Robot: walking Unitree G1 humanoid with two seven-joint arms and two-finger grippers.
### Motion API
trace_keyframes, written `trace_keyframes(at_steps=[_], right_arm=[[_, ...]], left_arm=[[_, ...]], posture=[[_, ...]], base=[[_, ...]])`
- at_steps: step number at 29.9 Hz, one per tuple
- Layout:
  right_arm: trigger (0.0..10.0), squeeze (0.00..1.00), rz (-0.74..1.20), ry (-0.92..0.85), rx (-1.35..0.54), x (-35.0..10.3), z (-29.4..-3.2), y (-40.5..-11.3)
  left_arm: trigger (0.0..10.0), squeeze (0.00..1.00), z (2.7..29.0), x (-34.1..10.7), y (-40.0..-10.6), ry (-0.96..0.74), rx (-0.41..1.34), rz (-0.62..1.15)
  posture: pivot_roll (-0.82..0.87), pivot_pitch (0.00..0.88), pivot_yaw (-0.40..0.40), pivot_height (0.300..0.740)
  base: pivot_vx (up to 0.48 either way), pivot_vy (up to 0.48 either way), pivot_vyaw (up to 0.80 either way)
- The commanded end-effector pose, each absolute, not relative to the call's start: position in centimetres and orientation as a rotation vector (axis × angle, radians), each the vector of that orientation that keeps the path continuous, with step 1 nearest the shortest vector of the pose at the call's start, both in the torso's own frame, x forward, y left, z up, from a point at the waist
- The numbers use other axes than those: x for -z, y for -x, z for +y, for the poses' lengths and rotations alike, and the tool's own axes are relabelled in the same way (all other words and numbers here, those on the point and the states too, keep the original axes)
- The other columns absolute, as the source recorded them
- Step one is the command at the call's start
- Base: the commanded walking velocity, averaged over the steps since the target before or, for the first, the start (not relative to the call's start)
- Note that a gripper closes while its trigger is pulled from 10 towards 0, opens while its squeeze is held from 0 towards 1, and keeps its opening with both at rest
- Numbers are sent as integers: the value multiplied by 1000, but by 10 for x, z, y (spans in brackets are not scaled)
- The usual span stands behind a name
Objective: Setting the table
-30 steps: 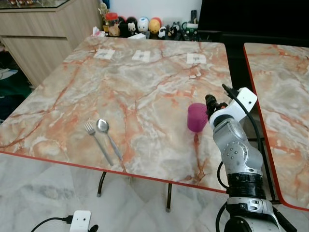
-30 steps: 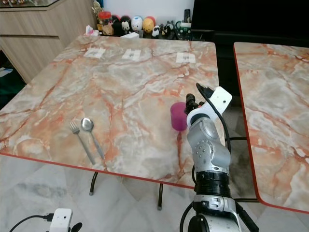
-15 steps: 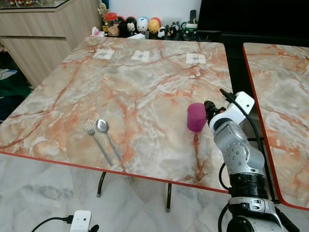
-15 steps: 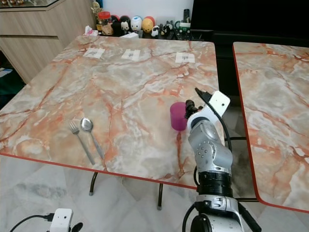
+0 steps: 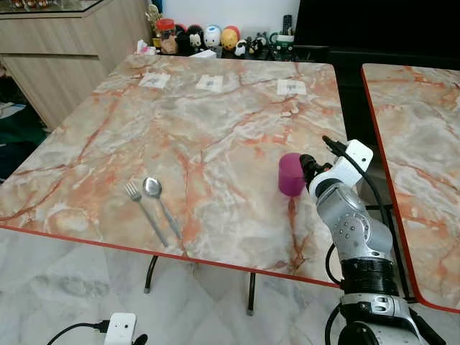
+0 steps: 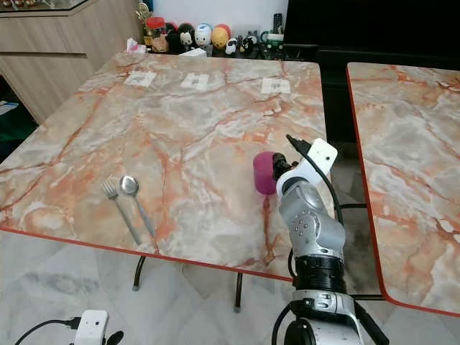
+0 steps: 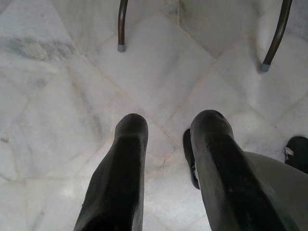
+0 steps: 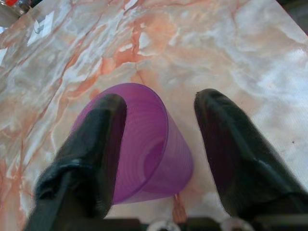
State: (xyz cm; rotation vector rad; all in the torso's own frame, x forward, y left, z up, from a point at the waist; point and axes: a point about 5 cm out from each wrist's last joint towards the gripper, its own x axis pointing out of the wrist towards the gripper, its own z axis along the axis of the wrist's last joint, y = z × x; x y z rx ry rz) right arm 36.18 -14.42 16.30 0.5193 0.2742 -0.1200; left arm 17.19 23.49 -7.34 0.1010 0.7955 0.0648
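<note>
Left gripper hangs idle below the table, its two fingers a little apart with nothing between them, pointing at the marble floor by the table legs. Right gripper is the one at work: spread wide around the purple cup, one finger over the rim and partly in front of the cup wall, the other finger standing clear of the far side with a visible gap. We read this as either pre-grasp or just-released; we can't tell which from here. The cup sits upright on the marble table, toward its right side and not far from the front red edge. If we close, we'd centre first: the cup sits off toward one finger, so closing as-is would shove it sideways before the second finger lands, and a light plastic cup will tip or skid on polished stone. If we back off, we'd lift the near finger clear of the rim before pulling away. Room: the gap to the second table lies just right of the arm, so we'd keep motion leftward and inward. The fork and spoon lie side by side near the front left, well apart from the cup. Paper cards and figurines sit at the far edge, with broad open marble in between.
</note>
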Motion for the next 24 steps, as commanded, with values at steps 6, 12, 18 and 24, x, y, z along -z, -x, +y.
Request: trace_keyframes(at_steps=[6, 12, 18, 24], right_arm=[[0, 0, 308, -521, 110, -156, -141, -361], [0, 0, 312, -523, 111, -156, -140, -361], [0, 0, 321, -534, 106, -155, -139, -361], [0, 0, 321, -536, 113, -154, -140, -361]], left_arm=[[10000, 0, 236, 79, -162, -107, -59, 846], [10000, 0, 236, 79, -162, -107, -58, 846], [10000, 0, 235, 78, -163, -104, -56, 843], [10000, 0, 235, 79, -162, -103, -54, 844]], posture=[[-29, 102, 42, 740], [-30, 102, 41, 740], [-26, 102, 39, 740], [-30, 102, 40, 740]], base=[[0, 0, 0], [0, 0, 0], [0, 0, 0], [0, 0, 0]])
